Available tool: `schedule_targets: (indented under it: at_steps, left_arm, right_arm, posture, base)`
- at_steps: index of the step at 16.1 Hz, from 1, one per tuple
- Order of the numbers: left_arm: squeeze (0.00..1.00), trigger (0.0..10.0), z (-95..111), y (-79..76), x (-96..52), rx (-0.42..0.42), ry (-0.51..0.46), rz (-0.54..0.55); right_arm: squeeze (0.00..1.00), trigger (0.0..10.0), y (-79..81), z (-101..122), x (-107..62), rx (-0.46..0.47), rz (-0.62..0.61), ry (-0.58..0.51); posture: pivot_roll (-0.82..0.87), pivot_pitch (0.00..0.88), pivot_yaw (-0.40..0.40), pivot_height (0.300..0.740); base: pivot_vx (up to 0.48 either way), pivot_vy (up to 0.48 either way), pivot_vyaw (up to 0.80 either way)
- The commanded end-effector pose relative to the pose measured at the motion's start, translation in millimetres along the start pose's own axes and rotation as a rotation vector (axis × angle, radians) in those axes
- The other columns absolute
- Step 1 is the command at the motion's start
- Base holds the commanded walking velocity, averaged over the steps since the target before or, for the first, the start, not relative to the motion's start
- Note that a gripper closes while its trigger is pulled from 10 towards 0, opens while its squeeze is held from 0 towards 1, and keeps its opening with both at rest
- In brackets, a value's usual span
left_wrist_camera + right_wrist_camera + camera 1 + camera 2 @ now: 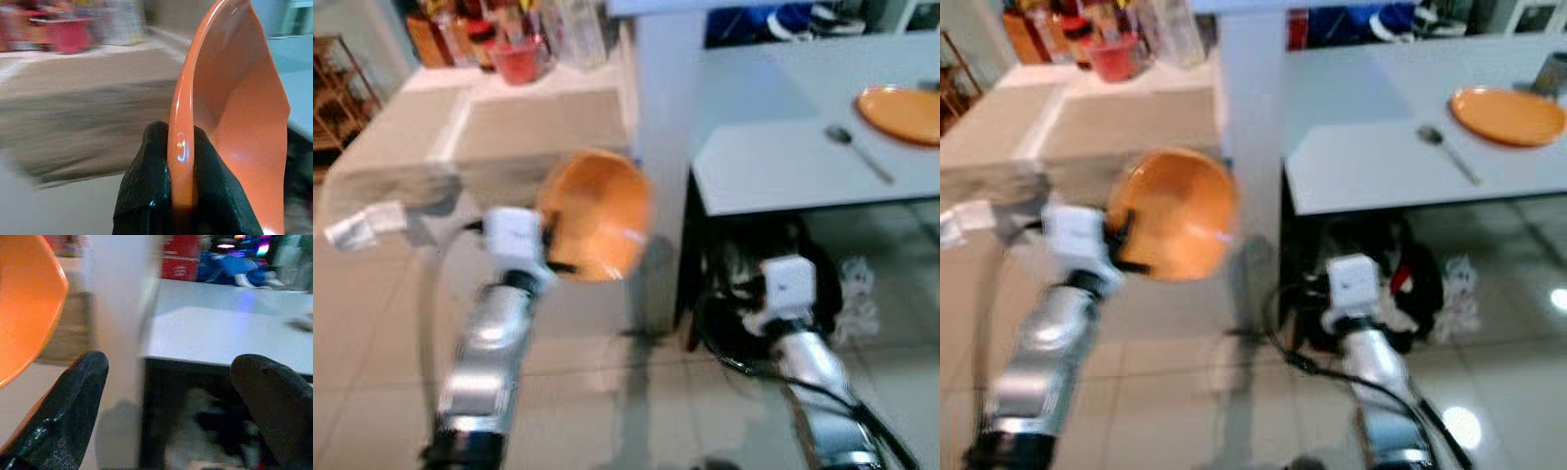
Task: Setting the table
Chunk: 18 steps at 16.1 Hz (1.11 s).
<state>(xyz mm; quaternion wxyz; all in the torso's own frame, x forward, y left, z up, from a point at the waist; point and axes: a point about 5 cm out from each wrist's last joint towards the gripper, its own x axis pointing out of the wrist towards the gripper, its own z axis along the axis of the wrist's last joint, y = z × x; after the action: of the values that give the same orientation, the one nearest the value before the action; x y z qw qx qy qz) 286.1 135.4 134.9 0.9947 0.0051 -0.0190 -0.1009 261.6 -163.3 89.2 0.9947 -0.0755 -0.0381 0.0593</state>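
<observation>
I have the left gripper (182, 196) clamped on the rim of the orange bowl (597, 215), holding it up on edge in the air in front of the counter. My right gripper (171, 401) hangs low with its fingers spread wide and empty. Ahead and to its right stands the white table (773, 166), carrying a spoon (858, 152) and an orange plate (903, 113).

bowl (597, 217): glossy orange | plate (903, 114): orange | spoon (858, 152): silver | table (773, 166): pale grey-white | gripper fingers (146, 196): black | container (519, 59) on counter: red, seemingly plastic, blurred | floor (372, 323): beige tiles
</observation>
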Motion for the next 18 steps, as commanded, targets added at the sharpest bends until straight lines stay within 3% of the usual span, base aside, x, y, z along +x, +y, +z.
schedule_targets:
  at_steps: [1,3,7,14,18]
  left_arm:
    - [0.0,0.0,11,8.4,-0.5,0.012,-0.045,0.021]
    - [0.0,0.0,13,6.9,-0.4,-0.003,-0.062,0.017]
    - [0.0,0.0,37,7.9,-1.8,0.005,-0.16,0.025]
    - [0.0,0.0,54,-3.0,3.7,0.007,-0.213,-0.053]
    - [0.0,0.0,54,-8.0,4.8,-0.004,-0.207,-0.077]
  right_arm:
    - [0.0,10.0,5.9,7,3.8,0.014,0.016,-0.034]
    - [0.0,10.0,4.8,8,4.5,0.012,0.007,-0.047]
    - [0.0,10.0,-5.5,29,7.1,-0.006,-0.036,-0.134]
    - [0.0,10.0,-3.4,20,6.3,-0.006,-0.038,-0.108]
    - [0.0,10.0,-2.0,16,4.5,-0.004,-0.04,-0.096]
  posture:
    - [-0.15,0.0,0.091,0.722]
    - [-0.15,0.0,0.089,0.722]
    - [-0.15,0.0,0.088,0.722]
    - [-0.15,0.0,0.1,0.722]
    - [-0.16,0.0,0.103,0.722]
  base:
    - [0.262,-0.398,0.0]
    - [0.27,-0.394,0.0]
    - [0.26,-0.401,0.0]
    - [0.259,-0.401,0.0]
    - [0.262,-0.398,0.0]
